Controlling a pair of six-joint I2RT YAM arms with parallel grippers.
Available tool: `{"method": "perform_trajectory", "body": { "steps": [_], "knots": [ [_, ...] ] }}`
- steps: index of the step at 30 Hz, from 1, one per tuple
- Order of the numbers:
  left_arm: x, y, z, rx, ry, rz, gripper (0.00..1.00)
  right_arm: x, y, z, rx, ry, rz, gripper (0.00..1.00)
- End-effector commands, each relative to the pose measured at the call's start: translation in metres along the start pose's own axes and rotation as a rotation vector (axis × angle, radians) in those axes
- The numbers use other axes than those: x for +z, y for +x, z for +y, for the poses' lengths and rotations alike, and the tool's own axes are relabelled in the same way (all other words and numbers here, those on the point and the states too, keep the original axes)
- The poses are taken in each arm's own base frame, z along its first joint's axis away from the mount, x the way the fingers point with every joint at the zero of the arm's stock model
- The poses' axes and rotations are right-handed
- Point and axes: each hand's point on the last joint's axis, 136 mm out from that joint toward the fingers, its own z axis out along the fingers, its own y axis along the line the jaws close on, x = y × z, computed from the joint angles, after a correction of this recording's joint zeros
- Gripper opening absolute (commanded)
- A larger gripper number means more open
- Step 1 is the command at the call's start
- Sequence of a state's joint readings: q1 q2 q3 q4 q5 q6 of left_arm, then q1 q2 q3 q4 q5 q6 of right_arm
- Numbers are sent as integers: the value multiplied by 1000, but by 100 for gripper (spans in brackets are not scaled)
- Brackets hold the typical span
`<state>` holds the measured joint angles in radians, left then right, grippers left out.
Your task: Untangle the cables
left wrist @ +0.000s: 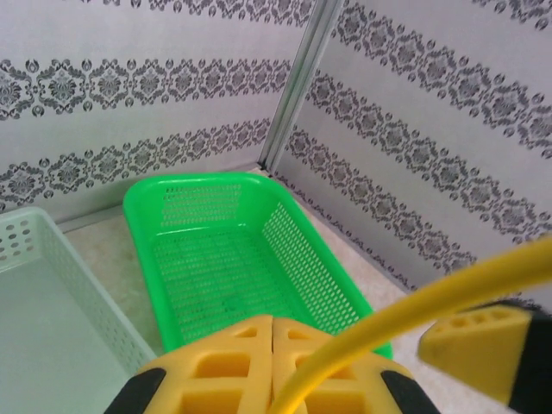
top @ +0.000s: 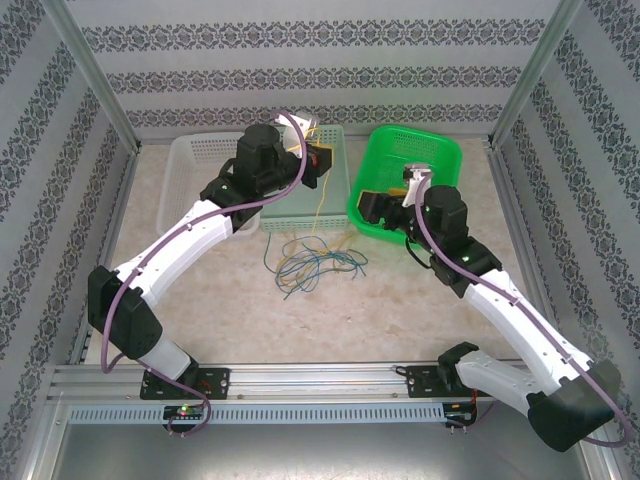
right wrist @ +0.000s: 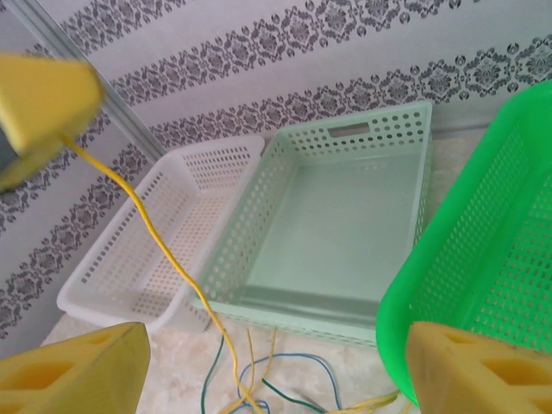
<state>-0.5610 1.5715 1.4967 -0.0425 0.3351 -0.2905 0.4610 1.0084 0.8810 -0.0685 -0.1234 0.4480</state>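
left gripper (top: 319,160) is pinching shut on a thin yellow wire (right wrist: 164,250), holding it up over the pale mint perforated plastic basket (top: 300,210). The wire is running steeply down into the loose yellow-blue-green tangle of cables (top: 312,258), which is lying on the beige table (top: 230,300) just in front of that basket. right gripper (right wrist: 280,362) is gaping wide, gripping nothing, by the bright green plastic basket (top: 440,150). The tangle is lying to its left, slightly nearer the bases. Right arm looks the freer one for pulling a blue or green strand.

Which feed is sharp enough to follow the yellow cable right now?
Left wrist: yellow cable close to the lens, a thick blur; green basket behind is sharp. Right wrist: same cable thin and crisp. Top external: even light, no glare, cables tiny.
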Motion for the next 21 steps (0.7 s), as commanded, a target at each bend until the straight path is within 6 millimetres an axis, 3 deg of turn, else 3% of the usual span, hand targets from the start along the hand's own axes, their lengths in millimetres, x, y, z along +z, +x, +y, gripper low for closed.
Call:
{"method": "perform_trajectory", "body": {
  "steps": [1,5,9,15,21],
  "knots": [
    [-8,-14,-2,-65,-4,-22,0,4,7,13,-57,-54,1,81],
    [-15,-17,1,-83,-21,-37,0,5,11,2,-71,-7,-5,85],
    [-26,-32,1,-103,-21,-82,0,13,19,10,-80,-57,27,85],
    [-34,-63,-20,-117,63,-143,0,43,33,42,-105,-165,78,85],
    [-34,-61,-22,-147,82,-141,0,62,25,62,-173,-202,55,88]
  ]
}}
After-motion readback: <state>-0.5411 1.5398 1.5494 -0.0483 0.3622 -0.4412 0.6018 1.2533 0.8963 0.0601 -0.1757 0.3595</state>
